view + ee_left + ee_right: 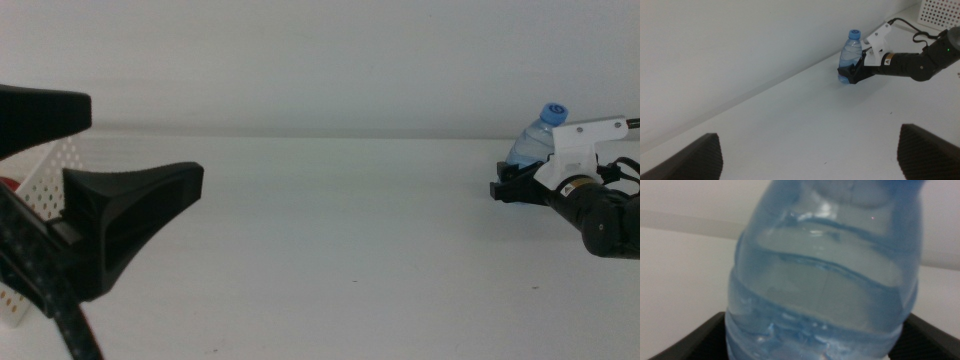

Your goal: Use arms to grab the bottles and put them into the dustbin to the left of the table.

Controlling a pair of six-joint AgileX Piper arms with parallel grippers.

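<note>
The water bottle point(849, 56) stands upright at the far right of the counter point(340, 230), not yet delivered; it appears to be the only bottle left out, and something red shows inside the dustbin point(45, 175) at the left edge. The right gripper point(850, 76) has the bottle's lower body between its jaws, seemingly closed on it. The left gripper point(810, 155) hangs wide open and empty, well apart from the bottle, near the dustbin.
</note>
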